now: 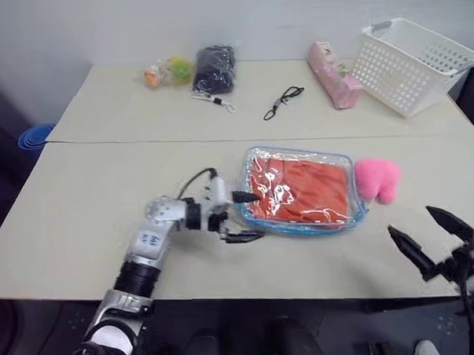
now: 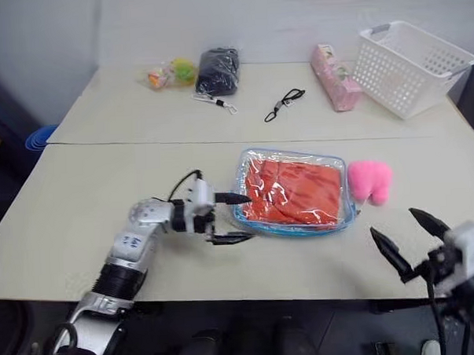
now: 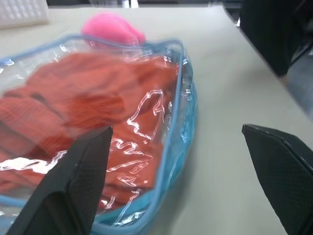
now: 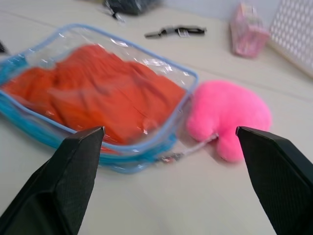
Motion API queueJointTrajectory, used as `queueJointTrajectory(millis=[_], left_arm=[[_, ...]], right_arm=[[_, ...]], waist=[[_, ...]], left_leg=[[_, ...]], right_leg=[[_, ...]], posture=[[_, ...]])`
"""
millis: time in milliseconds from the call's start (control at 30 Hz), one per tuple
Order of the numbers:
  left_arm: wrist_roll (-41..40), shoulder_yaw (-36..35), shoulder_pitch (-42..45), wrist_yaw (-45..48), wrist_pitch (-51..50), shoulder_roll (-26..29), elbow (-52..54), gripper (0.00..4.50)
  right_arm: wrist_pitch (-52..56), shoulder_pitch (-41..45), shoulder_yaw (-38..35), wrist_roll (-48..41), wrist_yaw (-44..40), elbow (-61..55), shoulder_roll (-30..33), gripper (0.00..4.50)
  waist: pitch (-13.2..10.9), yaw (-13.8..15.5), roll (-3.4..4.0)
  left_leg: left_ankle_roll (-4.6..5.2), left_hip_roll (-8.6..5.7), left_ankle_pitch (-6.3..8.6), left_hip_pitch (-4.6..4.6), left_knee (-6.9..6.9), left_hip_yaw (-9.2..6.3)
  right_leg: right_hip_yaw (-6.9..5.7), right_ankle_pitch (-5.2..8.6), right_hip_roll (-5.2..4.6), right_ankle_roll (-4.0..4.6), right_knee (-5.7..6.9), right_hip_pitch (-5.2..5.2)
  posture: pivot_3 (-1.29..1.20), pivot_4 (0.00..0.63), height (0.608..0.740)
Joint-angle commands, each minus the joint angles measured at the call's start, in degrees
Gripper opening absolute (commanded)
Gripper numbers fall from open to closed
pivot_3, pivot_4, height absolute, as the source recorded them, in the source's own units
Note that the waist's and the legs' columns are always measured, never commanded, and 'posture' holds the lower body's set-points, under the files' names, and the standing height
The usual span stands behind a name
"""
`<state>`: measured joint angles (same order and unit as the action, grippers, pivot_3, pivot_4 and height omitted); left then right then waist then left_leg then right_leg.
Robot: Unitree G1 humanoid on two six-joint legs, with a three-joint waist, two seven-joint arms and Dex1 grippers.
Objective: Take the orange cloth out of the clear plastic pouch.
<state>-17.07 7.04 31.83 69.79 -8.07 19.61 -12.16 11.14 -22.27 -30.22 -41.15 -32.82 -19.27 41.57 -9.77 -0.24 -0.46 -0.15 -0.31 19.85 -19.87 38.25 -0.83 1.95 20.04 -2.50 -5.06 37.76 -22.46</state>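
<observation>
The clear plastic pouch (image 1: 345, 159) with light blue edging lies flat on the table's middle, and the orange cloth (image 1: 312, 186) sits folded inside it. A pink pom-pom (image 1: 377, 179) rests against the pouch's right end. My left gripper (image 1: 248, 216) is open at the pouch's left end, one finger over its corner, the other on the table side; nothing is held. My right gripper (image 1: 424, 232) hangs open near the table's front right edge, a hand's width from the pom-pom, empty. The left wrist view shows the cloth (image 3: 93, 112) behind wrinkled plastic.
At the back stand a white mesh basket (image 1: 417, 63), a pink pack (image 1: 335, 75), a black cord (image 1: 283, 102), a dark bag (image 1: 215, 68) and a small yellow-and-orange toy (image 1: 168, 71). A seam (image 1: 141, 141) crosses the tabletop.
</observation>
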Motion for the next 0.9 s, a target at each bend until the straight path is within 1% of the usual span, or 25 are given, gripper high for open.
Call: queueJointTrajectory(millis=[33, 67, 133, 167, 200, 333, 433, 567, 667, 767, 800, 833, 900], left_arm=[[-5.56, -3.58, 1.51, 5.66, -0.33, 2.61, -1.58, 4.46], [-6.32, -4.13, 1.68, 6.98, 0.02, 3.20, -2.10, 4.46], [-9.64, -5.67, 1.94, 8.70, -1.68, 3.38, -1.33, 4.46], [-10.78, -6.09, 2.02, 8.99, -2.68, 3.33, -0.79, 4.46], [-11.30, -5.82, 1.99, 9.63, -3.30, 3.59, 0.29, 4.46], [-11.78, -3.79, 0.75, 11.50, -5.39, 4.95, 4.60, 4.46], [-11.55, -3.43, -0.47, 10.42, -5.47, 4.54, 6.73, 4.50], [-11.54, -3.59, -1.82, 9.11, -5.84, 4.41, 8.72, 4.50], [-11.09, -3.57, -3.41, 8.29, -5.73, 4.82, 9.84, 4.50], [-10.75, -3.56, -4.30, 7.25, -5.32, 4.80, 10.50, 4.50], [-10.74, -3.71, -4.53, 6.43, -5.40, 4.56, 10.49, 4.50], [-10.76, -3.77, -4.81, 5.85, -5.42, 4.41, 10.61, 4.50], [-10.90, -3.74, -5.58, 4.78, -5.57, 4.07, 11.09, 4.50]], right_arm=[[12.29, 12.95, 2.08, -0.62, 4.03, 10.40, 4.92, 4.50], [14.93, 17.64, 3.67, 0.42, 4.51, 14.14, 6.03, 4.50], [16.05, 26.27, 6.50, 2.72, 2.63, 21.95, 6.70, 4.50], [16.32, 29.08, 7.26, 3.56, 1.76, 24.85, 6.76, 4.50], [16.36, 32.75, 8.41, 4.81, 0.77, 28.74, 6.80, 4.50], [19.48, 45.46, 12.38, 7.40, -4.11, 42.38, 6.74, 4.50], [21.87, 51.12, 13.80, 9.01, -7.41, 49.31, 6.94, 3.92], [22.91, 55.10, 12.32, 9.03, -10.85, 54.06, 7.25, 2.52], [24.61, 53.09, 10.98, 7.99, -14.27, 50.76, 8.53, 1.47], [24.46, 48.14, 8.32, 6.44, -16.50, 43.32, 8.86, 0.41], [22.27, 45.69, 6.63, 6.60, -16.29, 40.03, 8.47, 0.09], [20.40, 43.61, 4.95, 6.55, -16.11, 37.14, 7.98, 0.02], [17.42, 38.90, 1.06, 5.77, -15.63, 30.30, 6.60, 0.02]], waist=[[-0.03, -0.08, 0.05], [-0.02, -0.09, 0.07], [-0.03, -0.04, 0.09], [-0.03, 0.01, 0.09], [-0.03, 0.18, 0.09], [-0.04, 0.15, 0.11], [-0.04, 0.09, 0.11], [-0.05, 0.02, 0.10], [-0.05, 0.03, 0.11], [-0.05, 0.22, 0.11], [-0.05, 0.16, 0.11], [-0.05, 0.22, 0.11], [-0.05, 0.21, 0.11]], left_leg=[[0.00, 0.00, 0.00, 0.00, 0.01, 0.00], [0.00, -0.01, -0.03, -0.07, 0.03, 0.00], [-0.03, -0.01, -0.09, -0.12, 0.04, -0.02], [-0.12, -0.01, -0.15, -0.24, 0.05, -0.03], [-0.28, 0.01, -0.24, -0.29, 0.07, -0.07], [-0.21, -0.02, -0.20, -0.51, 0.14, -0.07], [-0.15, -0.02, -0.16, -0.55, 0.18, -0.06], [-0.14, -0.01, -0.15, -0.56, 0.18, -0.07], [-0.14, 0.00, -0.15, -0.55, 0.21, -0.07], [-0.14, 0.00, -0.15, -0.56, 0.19, -0.10], [-0.14, 0.00, -0.15, -0.57, 0.17, -0.11], [-0.13, 0.00, -0.14, -0.58, 0.18, -0.11], [-0.12, 0.00, -0.13, -0.60, 0.18, -0.11]], right_leg=[[-0.01, 0.00, 0.00, 0.00, 0.00, 0.00], [-0.01, 0.00, 0.00, 0.00, 0.02, -0.04], [-0.03, 0.00, 0.00, 0.00, 0.03, -0.13], [-0.04, 0.00, 0.00, 0.00, 0.06, -0.25], [-0.08, 0.00, 0.01, 0.00, 0.06, -0.28], [-0.09, -0.02, -0.03, -0.04, 0.00, -0.36], [-0.08, -0.06, -0.05, -0.10, 0.00, -0.35], [-0.09, -0.06, -0.05, -0.11, -0.02, -0.36], [-0.09, -0.06, -0.05, -0.11, -0.05, -0.36], [-0.10, -0.06, -0.05, -0.11, -0.04, -0.36], [-0.11, -0.06, -0.05, -0.11, -0.04, -0.36], [-0.10, -0.06, -0.05, -0.11, -0.04, -0.35], [-0.10, -0.07, -0.06, -0.12, -0.06, -0.35]], posture=[[0.00, 0.150, 0.740], [0.00, 0.150, 0.740], [0.00, 0.150, 0.740], [0.00, 0.150, 0.740], [0.00, 0.150, 0.740], [0.00, 0.150, 0.740], [0.00, 0.150, 0.740], [0.00, 0.150, 0.740], [0.00, 0.150, 0.740], [0.00, 0.150, 0.740], [0.00, 0.150, 0.740], [0.00, 0.150, 0.740], [0.00, 0.150, 0.740]])
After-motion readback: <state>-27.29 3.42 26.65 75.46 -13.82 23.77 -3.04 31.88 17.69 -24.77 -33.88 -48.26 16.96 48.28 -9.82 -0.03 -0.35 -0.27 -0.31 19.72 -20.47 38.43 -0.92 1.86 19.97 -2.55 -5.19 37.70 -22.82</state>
